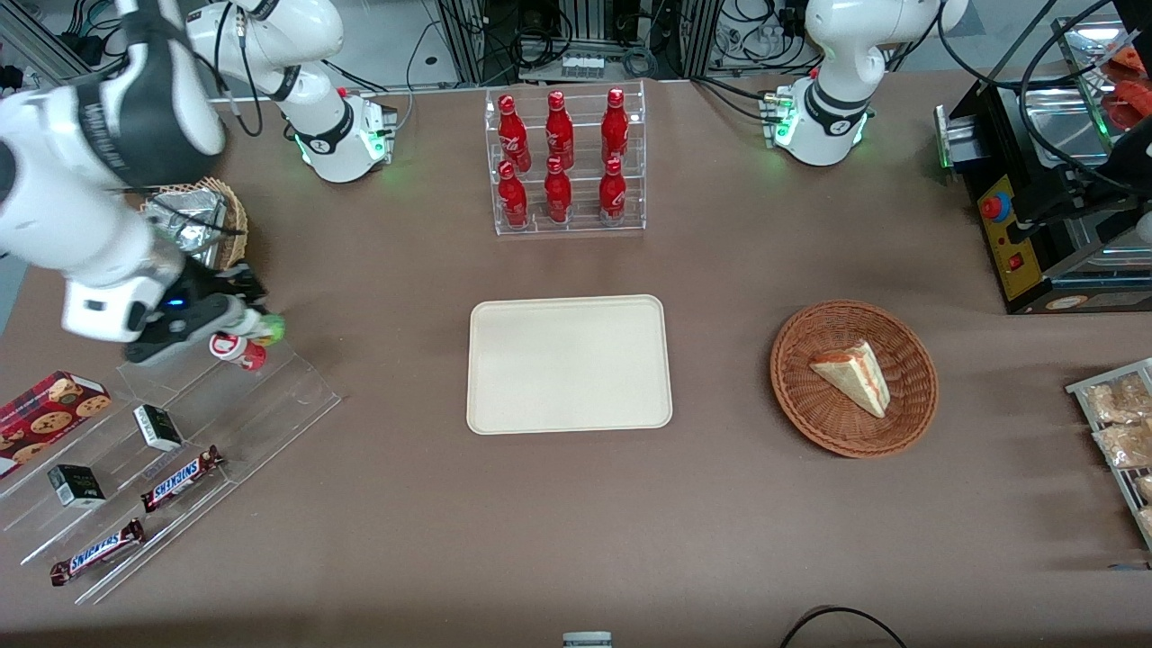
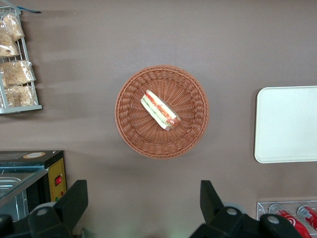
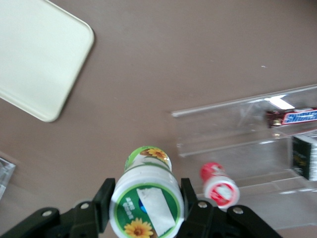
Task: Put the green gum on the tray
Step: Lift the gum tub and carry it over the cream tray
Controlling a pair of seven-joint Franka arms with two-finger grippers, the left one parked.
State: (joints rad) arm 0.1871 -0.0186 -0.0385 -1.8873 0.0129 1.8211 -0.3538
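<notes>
My right gripper (image 1: 256, 326) is shut on the green gum (image 3: 146, 198), its black fingers (image 3: 105, 201) pressed on both sides of the white lid. The green body points away from the wrist camera. In the front view the green gum (image 1: 273, 328) shows as a green tip above the upper step of a clear acrylic stand and the red-bodied bottle (image 1: 236, 349). That red bottle (image 3: 218, 186) is upright on the stand, well below the fingers. The cream tray (image 1: 569, 364) lies flat and bare at the table's middle, well off toward the parked arm's end from the gripper. Its corner (image 3: 39, 59) shows in the right wrist view.
The stepped acrylic stand (image 1: 198, 423) holds Snickers bars (image 1: 180, 479), small black boxes (image 1: 157, 427) and a cookie box (image 1: 49, 407). A rack of red bottles (image 1: 565, 162) stands farther from the camera than the tray. A wicker basket (image 1: 853, 378) holds a sandwich.
</notes>
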